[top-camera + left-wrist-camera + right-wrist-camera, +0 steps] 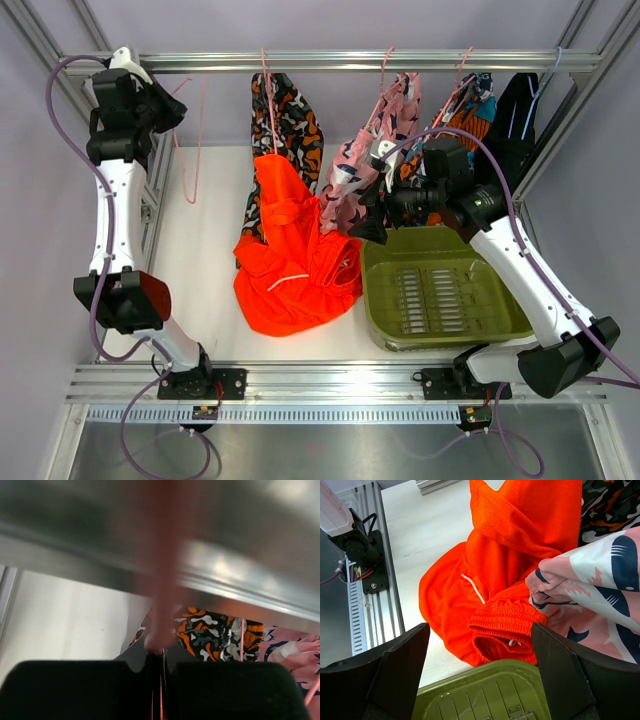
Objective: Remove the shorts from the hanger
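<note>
A white desk (200,300) sits inside an aluminium frame with pale walls, and a rail (350,62) spans its far edge. From the rail hang the camouflage shorts (290,115), pink print shorts (365,160), teal print shorts (470,105) and black shorts (515,115). The orange shorts (295,270) lie heaped mid-desk, and I cannot tell whether their top is caught on a hanger. A green tray (372,290) fills the near right corner.

The right gripper (479,630) gapes wide and empty over the tray's far rim, facing the orange waistband. The left gripper (160,662), at the far left corner, is clamped on a bare pink hanger (192,150).

The right gripper should probably pinch a thick fold, not the drawstring. It should then draw down and toward the near edge, keeping clear of the neighbouring pink pair.
</note>
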`<state>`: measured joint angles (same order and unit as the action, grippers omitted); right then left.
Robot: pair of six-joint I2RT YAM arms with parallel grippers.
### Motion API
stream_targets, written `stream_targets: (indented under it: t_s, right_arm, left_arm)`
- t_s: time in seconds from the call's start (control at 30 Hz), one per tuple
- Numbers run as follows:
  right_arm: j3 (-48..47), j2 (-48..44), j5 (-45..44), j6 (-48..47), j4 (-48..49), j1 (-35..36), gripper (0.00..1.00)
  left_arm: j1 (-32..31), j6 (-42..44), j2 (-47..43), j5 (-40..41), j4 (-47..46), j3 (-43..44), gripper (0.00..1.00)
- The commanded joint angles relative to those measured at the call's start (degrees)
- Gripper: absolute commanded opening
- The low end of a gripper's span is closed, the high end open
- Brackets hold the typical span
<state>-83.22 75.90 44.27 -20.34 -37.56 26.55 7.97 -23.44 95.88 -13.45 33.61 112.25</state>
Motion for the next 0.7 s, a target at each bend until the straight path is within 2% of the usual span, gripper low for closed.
stream_targets:
  t_s: [0.0, 0.17, 0.53, 0.6, 0.63, 0.67]
  right_arm:
    - [-0.4, -0.6, 1.0, 0.2, 1.5, -0.5, 0.91]
    - [-0.2, -0.7, 1.1, 0.2, 1.5, -0.6, 0.91]
    - [-0.1, -0.8, 1.4, 0.1, 1.6, -0.6, 0.92]
    - [-0.1, -0.8, 1.4, 0.1, 1.5, -0.6, 0.92]
    - [-0.2, -0.9, 1.4, 0.1, 1.4, -0.6, 0.92]
    - [-0.2, -0.9, 1.4, 0.0, 1.4, -0.5, 0.92]
  left_arm:
    - [0.0, 0.6, -2.0, 0.6, -0.7, -3.5, 0.05]
    - [0.0, 1.2, -5.5, 1.6, -3.4, -9.7, 0.13]
    - [0.1, 2.2, -8.9, 0.9, -5.5, -12.9, 0.29]
    - [0.0, 2.3, -9.4, 0.8, -6.1, -13.2, 0.43]
    - [0.0, 2.2, -9.8, 0.7, -7.2, -13.6, 0.55]
    - [0.1, 2.3, -10.4, 0.6, -8.0, -14.0, 0.55]
